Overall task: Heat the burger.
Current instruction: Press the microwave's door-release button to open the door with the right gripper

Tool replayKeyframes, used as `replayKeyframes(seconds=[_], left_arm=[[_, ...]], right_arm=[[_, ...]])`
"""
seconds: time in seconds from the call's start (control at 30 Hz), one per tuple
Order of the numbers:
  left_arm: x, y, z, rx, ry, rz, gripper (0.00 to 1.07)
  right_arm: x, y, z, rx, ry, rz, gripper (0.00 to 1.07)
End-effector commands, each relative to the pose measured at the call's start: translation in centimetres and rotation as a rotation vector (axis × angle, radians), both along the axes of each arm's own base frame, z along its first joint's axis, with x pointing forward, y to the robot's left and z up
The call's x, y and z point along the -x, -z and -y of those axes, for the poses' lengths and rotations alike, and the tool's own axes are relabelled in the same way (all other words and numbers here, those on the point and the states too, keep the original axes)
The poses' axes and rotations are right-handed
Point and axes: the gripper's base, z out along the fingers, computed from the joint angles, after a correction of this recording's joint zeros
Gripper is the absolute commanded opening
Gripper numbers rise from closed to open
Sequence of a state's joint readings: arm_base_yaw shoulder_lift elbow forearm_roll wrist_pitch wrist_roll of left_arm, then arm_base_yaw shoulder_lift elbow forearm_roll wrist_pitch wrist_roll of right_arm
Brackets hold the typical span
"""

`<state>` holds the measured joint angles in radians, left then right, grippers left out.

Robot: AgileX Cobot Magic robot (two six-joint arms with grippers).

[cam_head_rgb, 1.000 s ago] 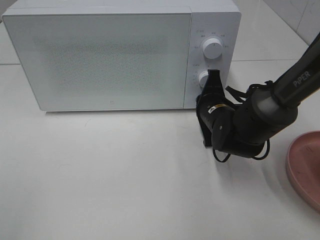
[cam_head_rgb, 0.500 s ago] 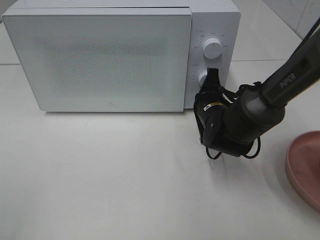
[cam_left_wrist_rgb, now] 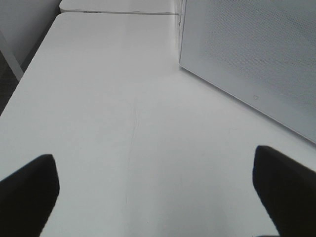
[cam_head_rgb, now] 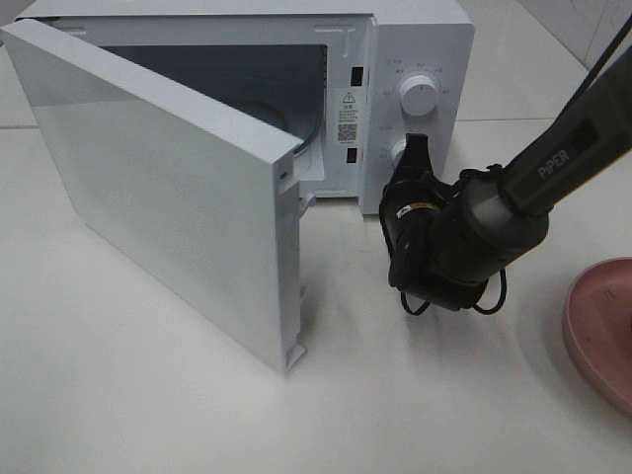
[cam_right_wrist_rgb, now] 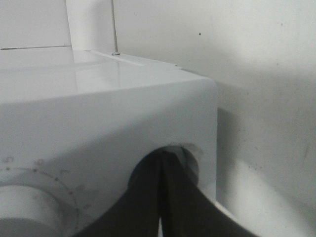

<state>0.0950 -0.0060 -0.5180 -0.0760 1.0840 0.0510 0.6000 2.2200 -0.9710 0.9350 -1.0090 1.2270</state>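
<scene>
The burger is out of view in every frame. The white microwave (cam_head_rgb: 415, 39) stands at the back with its door (cam_head_rgb: 168, 188) swung wide open toward the front left, and its dark cavity shows no food from here. My right gripper (cam_head_rgb: 417, 148) is shut, its tips pressed against the lower round control (cam_head_rgb: 400, 153) on the panel. In the right wrist view the closed fingers (cam_right_wrist_rgb: 162, 163) meet in a round recess of the microwave front (cam_right_wrist_rgb: 98, 108). My left gripper (cam_left_wrist_rgb: 158, 197) is open over bare table beside the door (cam_left_wrist_rgb: 252, 54), holding nothing.
An upper dial (cam_head_rgb: 420, 96) sits above the pressed control. A flat pink plate (cam_head_rgb: 597, 331) lies at the right edge of the table. The open door juts far out over the table's left middle. The right arm's black body hangs in front of the panel.
The microwave door, closed in both earlier frames, has sprung open and swung toward the front left. The right gripper has stayed shut at the lower control, its arm shifting slightly left.
</scene>
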Motion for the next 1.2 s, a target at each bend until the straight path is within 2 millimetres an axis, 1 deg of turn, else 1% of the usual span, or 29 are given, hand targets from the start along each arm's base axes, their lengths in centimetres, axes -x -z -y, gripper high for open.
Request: replayKeyframes(seconds=[0.03,0.2,0.27,0.4,0.47,0.57,0.63,0.73,0.83,0.9,0.93,1.0,1.1,1.17,1.2], left_arm=[[0.2,-0.1,0.1,0.008,0.011,0.033,1.00],[0.2,-0.1,0.1,0.008,0.011,0.033,1.00],[0.2,-0.1,0.1,0.008,0.011,0.033,1.00],[0.2,-0.1,0.1,0.008,0.011,0.033,1.00],[0.2,-0.1,0.1,0.008,0.011,0.033,1.00],[0.2,-0.1,0.1,0.008,0.011,0.033,1.00],[0.2,-0.1,0.1,0.008,0.011,0.033,1.00],[0.2,-0.1,0.1,0.008,0.011,0.033,1.00],[0.2,-0.1,0.1,0.008,0.011,0.033,1.00],[0.2,-0.1,0.1,0.008,0.011,0.033,1.00],[0.2,-0.1,0.1,0.008,0.011,0.033,1.00],[0.2,-0.1,0.1,0.008,0.011,0.033,1.00],[0.2,-0.1,0.1,0.008,0.011,0.033,1.00],[0.2,-0.1,0.1,0.008,0.011,0.033,1.00],[0.2,-0.1,0.1,0.008,0.011,0.033,1.00]], right_arm=[[-2.9,-3.2,-0.2,0.025,-0.034,0.238,0.00],[-2.2,-2.9,0.1,0.031,-0.051,0.198,0.00],[-1.4,-2.4,0.3,0.027,-0.072,0.137,0.00],[-0.8,-2.4,0.5,0.018,-0.097,0.098,0.00],[0.3,-2.4,0.8,0.017,-0.125,0.012,0.00],[0.5,-2.3,0.8,0.020,-0.135,-0.012,0.00],[1.3,-2.3,1.2,0.054,-0.151,-0.069,0.00],[1.9,-2.2,1.5,0.088,-0.166,-0.112,0.00],[2.1,-2.3,1.5,0.104,-0.177,-0.126,0.00],[2.9,-2.5,1.9,0.166,-0.227,-0.175,0.00],[2.9,-2.5,1.9,0.166,-0.227,-0.175,0.00],[3.6,-2.9,2.2,0.203,-0.254,-0.185,0.00],[3.9,-3.2,2.3,0.214,-0.267,-0.189,0.00],[4.9,-4.2,2.7,0.270,-0.327,-0.200,0.00],[4.9,-4.2,2.7,0.270,-0.327,-0.200,0.00]])
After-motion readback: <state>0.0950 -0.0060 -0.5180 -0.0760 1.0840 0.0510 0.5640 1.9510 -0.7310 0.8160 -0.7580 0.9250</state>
